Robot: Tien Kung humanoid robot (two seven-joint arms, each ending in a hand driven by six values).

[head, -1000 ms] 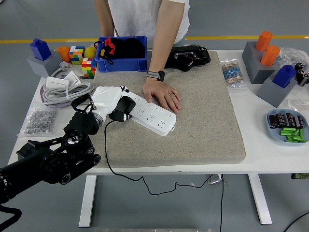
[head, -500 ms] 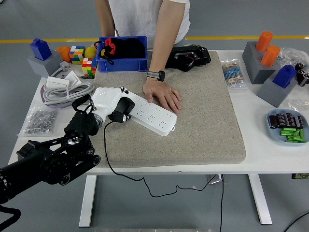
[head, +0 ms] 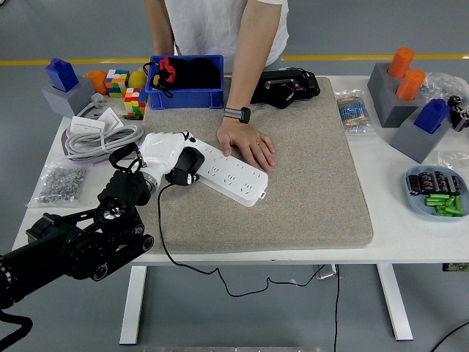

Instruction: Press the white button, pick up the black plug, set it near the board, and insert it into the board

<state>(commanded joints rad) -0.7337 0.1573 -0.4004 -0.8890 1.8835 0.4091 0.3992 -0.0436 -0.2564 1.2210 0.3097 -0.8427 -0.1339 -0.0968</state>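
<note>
At the white board's [head: 231, 174] left end, the left robot hand [head: 163, 155] grips the black plug [head: 187, 164] — fingers closed around it

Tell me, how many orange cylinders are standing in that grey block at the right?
2. Both orange cylinders stand upright in the grey block at the table's far right: one nearer the back, one just in front and right of it. None looks hidden.

person's hand [head: 247, 144] blocks board [head: 227, 174] far side, mat [head: 315, 176] right free
</note>
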